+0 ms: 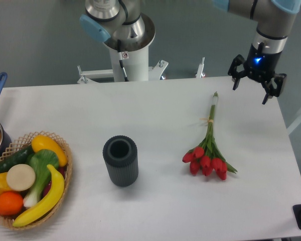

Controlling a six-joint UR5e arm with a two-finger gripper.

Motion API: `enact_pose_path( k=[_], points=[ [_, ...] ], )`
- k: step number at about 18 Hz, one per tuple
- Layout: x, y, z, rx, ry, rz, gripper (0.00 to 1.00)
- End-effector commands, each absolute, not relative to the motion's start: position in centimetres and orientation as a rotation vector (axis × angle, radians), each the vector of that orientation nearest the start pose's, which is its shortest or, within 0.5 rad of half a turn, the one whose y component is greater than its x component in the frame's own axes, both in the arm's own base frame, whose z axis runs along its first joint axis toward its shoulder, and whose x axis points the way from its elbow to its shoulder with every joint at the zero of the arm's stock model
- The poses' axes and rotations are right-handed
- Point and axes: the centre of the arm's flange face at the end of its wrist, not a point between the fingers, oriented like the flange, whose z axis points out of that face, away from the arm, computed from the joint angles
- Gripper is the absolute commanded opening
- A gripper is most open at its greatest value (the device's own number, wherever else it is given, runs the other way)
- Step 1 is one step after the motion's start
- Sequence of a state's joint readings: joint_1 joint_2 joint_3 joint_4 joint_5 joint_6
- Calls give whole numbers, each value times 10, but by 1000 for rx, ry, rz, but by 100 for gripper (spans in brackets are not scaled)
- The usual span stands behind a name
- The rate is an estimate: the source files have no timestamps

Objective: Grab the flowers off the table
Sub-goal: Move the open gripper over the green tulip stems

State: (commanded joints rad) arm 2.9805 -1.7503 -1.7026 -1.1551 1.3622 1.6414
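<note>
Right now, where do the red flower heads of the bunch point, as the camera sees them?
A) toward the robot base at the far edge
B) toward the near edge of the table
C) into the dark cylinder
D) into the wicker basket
B: the flowers lie flat with the red heads nearest the camera and the stem tips toward the far edge of the table, near the open gripper.

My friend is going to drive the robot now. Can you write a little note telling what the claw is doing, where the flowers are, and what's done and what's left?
Gripper: open and empty, hanging above the far right part of the table, not touching anything.
Flowers: lying flat on the right side of the table, red heads toward the camera, stem tips pointing toward the far edge. The gripper is off to the right of the stem tips.
Nearby: a dark ribbed cup stands upright left of the flowers; a basket of vegetables sits at the left edge.
Done: nothing grasped yet.
Left: move over the stems, lower, close, lift.
</note>
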Motion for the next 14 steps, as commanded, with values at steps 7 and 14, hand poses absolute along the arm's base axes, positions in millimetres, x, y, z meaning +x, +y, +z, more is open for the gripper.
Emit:
enact_pose_path(
  k=[7,14],
  points=[
    [-516,254,336,-2908,10,-12,100],
    [-506,264,273,-2900,21,-196,100]
  ],
)
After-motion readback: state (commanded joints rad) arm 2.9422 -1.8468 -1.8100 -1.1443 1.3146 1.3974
